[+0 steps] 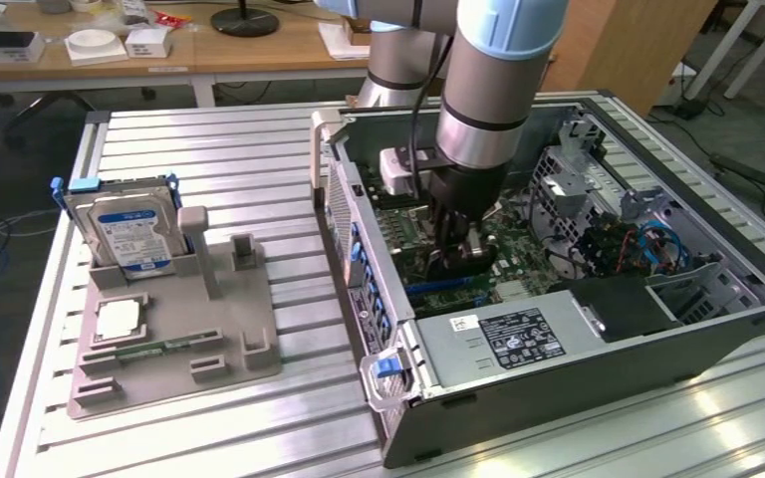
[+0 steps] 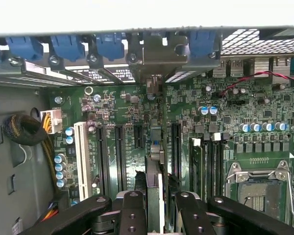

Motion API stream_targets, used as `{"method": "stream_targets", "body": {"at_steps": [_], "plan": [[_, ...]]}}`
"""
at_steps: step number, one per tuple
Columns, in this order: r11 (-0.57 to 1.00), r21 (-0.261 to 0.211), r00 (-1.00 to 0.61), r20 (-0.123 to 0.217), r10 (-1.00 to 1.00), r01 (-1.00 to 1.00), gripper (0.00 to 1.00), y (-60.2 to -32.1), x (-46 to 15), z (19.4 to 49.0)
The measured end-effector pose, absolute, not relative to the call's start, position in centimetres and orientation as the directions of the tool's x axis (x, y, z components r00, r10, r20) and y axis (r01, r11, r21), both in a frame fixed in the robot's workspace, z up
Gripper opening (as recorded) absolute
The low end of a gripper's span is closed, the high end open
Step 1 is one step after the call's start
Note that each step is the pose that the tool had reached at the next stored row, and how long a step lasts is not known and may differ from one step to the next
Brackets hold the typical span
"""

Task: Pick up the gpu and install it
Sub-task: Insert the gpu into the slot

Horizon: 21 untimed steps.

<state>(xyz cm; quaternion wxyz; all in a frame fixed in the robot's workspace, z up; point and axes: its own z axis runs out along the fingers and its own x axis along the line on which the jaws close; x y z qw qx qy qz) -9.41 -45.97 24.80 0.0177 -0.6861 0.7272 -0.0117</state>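
The gpu shows edge-on in the wrist view, standing upright over the motherboard among the long black expansion slots. Its silver bracket sits at the case's rear slot openings, below the blue latches. My gripper is shut on the card, one black finger on each side. In the exterior view the gripper reaches down inside the open computer case, with the dark gpu just above a blue slot. Whether the card sits fully in its slot I cannot tell.
A grey fixture on the slatted table, at the exterior view's left, holds a hard drive, a square chip and a memory stick. Inside the case are a power supply, blue cables and a processor socket.
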Motion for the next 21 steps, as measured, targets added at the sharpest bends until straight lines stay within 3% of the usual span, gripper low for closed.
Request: {"method": "stream_targets", "body": {"at_steps": [21], "plan": [[0.058, -0.041, -0.058, -0.010, -0.998, -0.997, 0.27, -45.96, -9.43, 24.29]]}}
